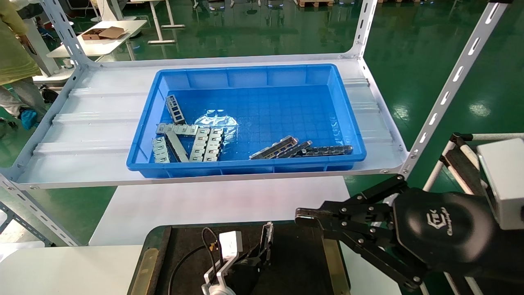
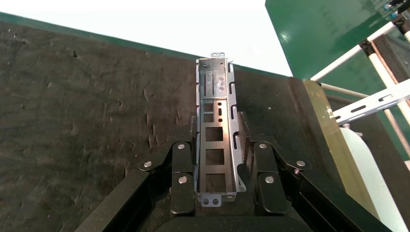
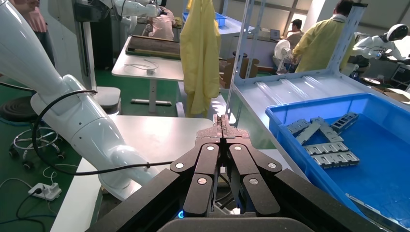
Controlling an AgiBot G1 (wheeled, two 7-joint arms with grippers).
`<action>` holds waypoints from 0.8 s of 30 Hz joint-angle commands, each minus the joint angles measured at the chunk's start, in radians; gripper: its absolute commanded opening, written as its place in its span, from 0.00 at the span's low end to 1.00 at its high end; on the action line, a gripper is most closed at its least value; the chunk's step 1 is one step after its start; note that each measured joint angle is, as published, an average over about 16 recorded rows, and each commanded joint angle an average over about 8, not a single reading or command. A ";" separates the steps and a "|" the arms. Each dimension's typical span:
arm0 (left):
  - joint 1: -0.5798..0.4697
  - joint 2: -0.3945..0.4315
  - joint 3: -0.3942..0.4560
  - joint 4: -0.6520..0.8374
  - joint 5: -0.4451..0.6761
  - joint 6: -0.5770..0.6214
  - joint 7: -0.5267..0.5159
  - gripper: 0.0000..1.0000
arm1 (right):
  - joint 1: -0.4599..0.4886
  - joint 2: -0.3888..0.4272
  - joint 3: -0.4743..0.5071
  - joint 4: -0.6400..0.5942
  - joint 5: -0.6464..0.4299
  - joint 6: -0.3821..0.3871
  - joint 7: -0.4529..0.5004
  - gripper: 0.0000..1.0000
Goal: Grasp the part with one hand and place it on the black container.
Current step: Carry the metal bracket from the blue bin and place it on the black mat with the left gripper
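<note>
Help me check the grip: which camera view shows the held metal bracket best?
The left wrist view: the part fills the middle, its cut-outs clear, clamped between the left gripper fingers above the black container. The head view shows only its thin edge. The right wrist view does not show it.

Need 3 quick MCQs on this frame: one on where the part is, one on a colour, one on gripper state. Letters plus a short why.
1. Where is the part?
A. in the blue bin
B. between the left gripper's fingers, over the black container
C. on the white shelf

2. What colour is the bin holding the other metal pieces?
A. red
B. grey
C. blue

3. How is the right gripper?
A. shut and empty
B. wide open
C. shut on a bracket

Answers:
1 B: the left wrist view shows the left gripper clamped on it above the black container.
2 C: the bin's walls are blue in the head view.
3 A: its fingertips meet with nothing between them.
</note>
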State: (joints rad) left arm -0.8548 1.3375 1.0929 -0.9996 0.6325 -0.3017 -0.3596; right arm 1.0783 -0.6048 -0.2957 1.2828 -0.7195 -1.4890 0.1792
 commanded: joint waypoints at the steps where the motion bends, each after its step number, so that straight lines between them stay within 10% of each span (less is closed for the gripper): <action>1: 0.003 0.006 0.000 0.007 0.003 -0.008 -0.002 0.00 | 0.000 0.000 0.000 0.000 0.000 0.000 0.000 0.00; 9: 0.004 0.016 0.017 0.021 0.014 -0.024 -0.039 0.06 | 0.000 0.000 -0.001 0.000 0.000 0.000 0.000 0.03; 17: -0.004 0.017 0.048 0.027 0.009 -0.041 -0.082 0.95 | 0.000 0.000 -0.001 0.000 0.001 0.000 -0.001 0.80; 24: -0.013 0.017 0.074 0.027 0.008 -0.060 -0.115 1.00 | 0.000 0.001 -0.001 0.000 0.001 0.001 -0.001 1.00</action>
State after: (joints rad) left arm -0.8678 1.3541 1.1671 -0.9731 0.6413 -0.3610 -0.4742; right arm 1.0787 -0.6042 -0.2971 1.2828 -0.7186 -1.4884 0.1785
